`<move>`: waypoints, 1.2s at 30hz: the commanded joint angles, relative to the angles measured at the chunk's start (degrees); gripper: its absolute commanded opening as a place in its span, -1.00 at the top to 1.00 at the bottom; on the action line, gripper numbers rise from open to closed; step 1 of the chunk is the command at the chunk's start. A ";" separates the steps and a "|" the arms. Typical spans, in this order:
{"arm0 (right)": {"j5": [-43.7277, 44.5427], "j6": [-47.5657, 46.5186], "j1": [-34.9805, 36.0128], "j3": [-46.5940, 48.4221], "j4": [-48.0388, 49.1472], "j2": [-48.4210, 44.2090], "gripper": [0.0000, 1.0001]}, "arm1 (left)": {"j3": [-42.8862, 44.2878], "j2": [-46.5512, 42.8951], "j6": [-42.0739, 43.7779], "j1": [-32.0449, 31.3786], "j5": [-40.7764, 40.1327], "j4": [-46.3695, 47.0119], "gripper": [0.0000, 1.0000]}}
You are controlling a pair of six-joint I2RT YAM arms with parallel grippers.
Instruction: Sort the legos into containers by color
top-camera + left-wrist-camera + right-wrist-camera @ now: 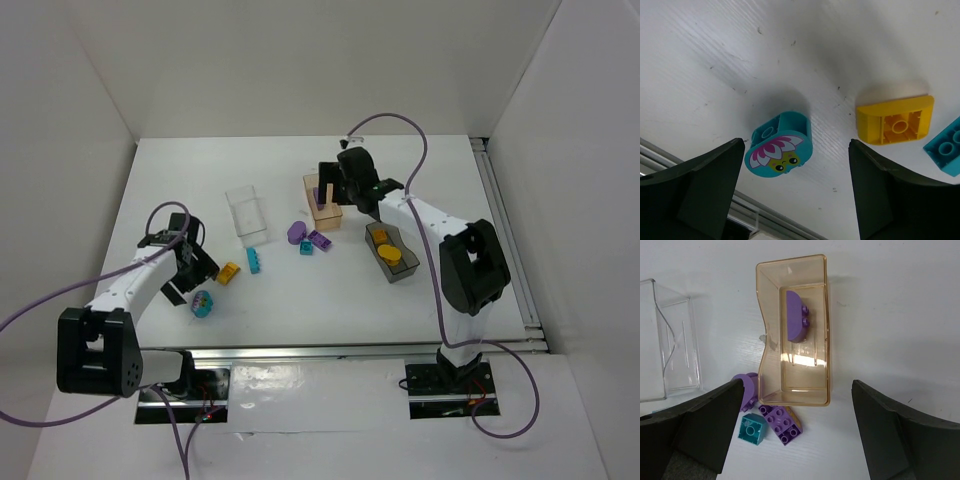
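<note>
Left gripper [796, 165] wide open, empty, over teal oval lego [780, 150] near near-left edge of table [330, 310]; off-centre close could squirt it away. Right gripper [797, 390] spread, empty, above orange bin [769, 330] holding purple lego [797, 315].

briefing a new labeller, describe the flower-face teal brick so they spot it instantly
Find the left arm on the near-left of the table. Beside its wrist, closest to the front edge, lies the oval teal brick. Unlike the yellow brick and plain teal brick further back, it is rounded, with a printed pink-white flower and face.
</note>
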 commanded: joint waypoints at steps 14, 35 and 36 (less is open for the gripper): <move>0.54 1.81 -1.92 -2.92 0.48 -3.96 -0.91 | -7.13 -1.64 -0.75 -3.47 5.84 7.99 -0.50; 2.65 1.28 -2.44 -4.93 -2.33 -9.93 -0.93 | 13.16 -1.12 6.01 -3.47 3.98 5.17 0.37; 3.17 1.28 -2.44 -4.94 -2.34 -10.54 -0.93 | 16.92 1.23 6.89 -4.08 4.77 5.70 0.37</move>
